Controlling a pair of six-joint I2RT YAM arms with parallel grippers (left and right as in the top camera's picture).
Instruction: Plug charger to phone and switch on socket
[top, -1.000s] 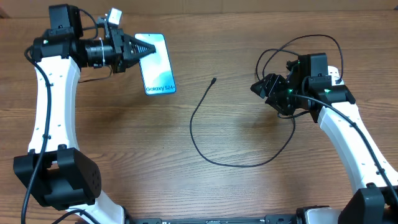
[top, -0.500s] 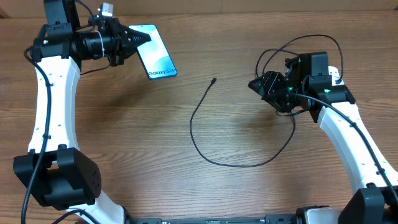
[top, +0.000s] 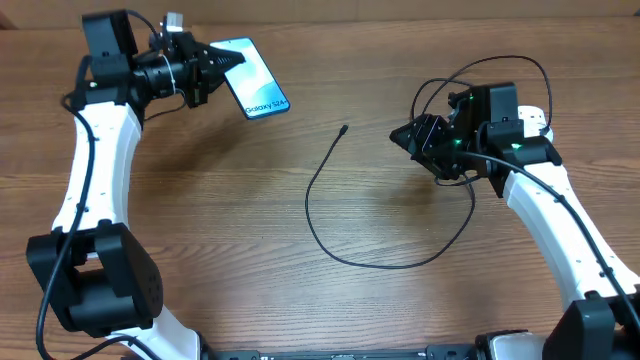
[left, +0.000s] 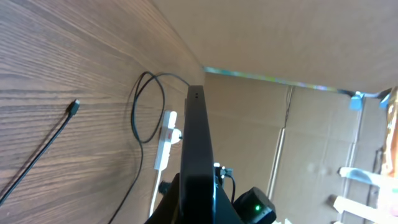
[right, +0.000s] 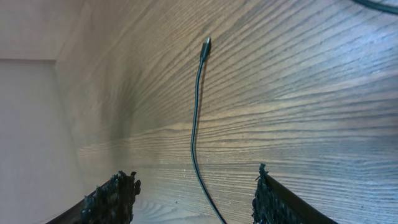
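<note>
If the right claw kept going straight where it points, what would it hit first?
Likely the charger cable lying on the table, just short of its connector tip; depth is unclear.

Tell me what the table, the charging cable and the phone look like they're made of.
The table looks like wood or wood-look laminate, matte, with brown grain lines. The charger cable is black and matte, probably a rubbery plastic sheath, since it lies in loose curves. The phone has a smooth, glassy front; its dark edge could be metal or plastic.
</note>
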